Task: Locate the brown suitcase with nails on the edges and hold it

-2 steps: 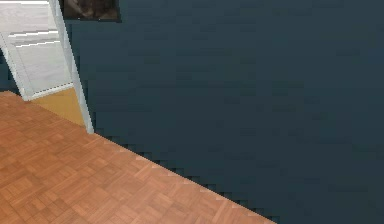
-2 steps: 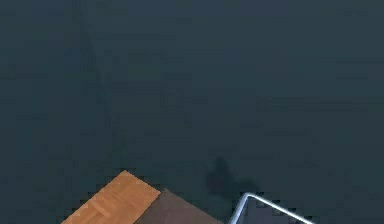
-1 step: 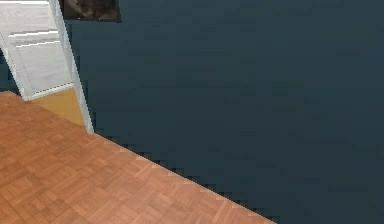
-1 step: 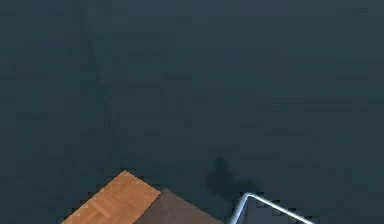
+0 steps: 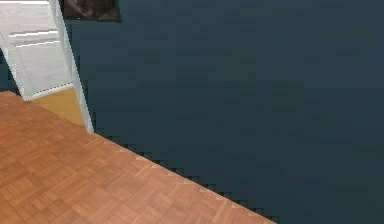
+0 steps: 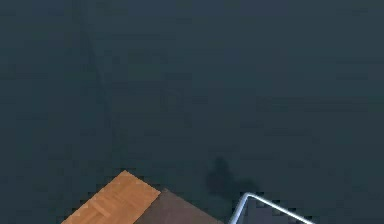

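where the brown suitcase is cannot be told from these views. the same goes for the gripper: how it stands, and whether it has hold of anything, cannot be told.

in the forward view a dark blue-green wall (image 5: 250, 90) takes up most of the frame. its foot runs from the left side down toward the lower right, where it meets a parquet floor (image 5: 70, 175) of warm reddish-brown wood. at the forward view's upper left is a white panelled door (image 5: 38, 50). a narrow strip of paler yellowish floor (image 5: 66, 104) lies just below it, beside the white door frame (image 5: 82, 95). at the top edge, just right of the door, the lower part of a dark picture (image 5: 92, 8) hangs on the wall.

in the arm side view the dark wall reaches from the top almost to the bottom edge. a small wedge of the parquet floor sits at the bottom, left of the middle. touching its right side is a darker brown patch (image 6: 190, 212); what it is cannot be told. right of that patch a thin pale angled edge (image 6: 272, 206) rises from the bottom edge.
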Tool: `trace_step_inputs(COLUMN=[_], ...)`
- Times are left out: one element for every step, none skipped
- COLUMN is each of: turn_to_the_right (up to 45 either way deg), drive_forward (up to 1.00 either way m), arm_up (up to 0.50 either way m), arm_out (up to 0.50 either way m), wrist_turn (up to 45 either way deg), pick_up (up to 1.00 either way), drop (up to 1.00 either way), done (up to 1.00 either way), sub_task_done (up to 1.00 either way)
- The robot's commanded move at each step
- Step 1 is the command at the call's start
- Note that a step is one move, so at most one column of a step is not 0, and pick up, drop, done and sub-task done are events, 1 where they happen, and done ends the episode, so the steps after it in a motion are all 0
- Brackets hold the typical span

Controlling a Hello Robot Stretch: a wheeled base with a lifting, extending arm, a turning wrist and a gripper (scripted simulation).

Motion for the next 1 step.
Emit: trace_step_inputs(turn_to_the_right=[0.0], drive_forward=[0.00], arm_up=[0.00], arm_out=[0.00], wrist_turn=[45.0], pick_up=[0.00], drop=[0.00], done=[0.00], sub_task_done=[0.00])
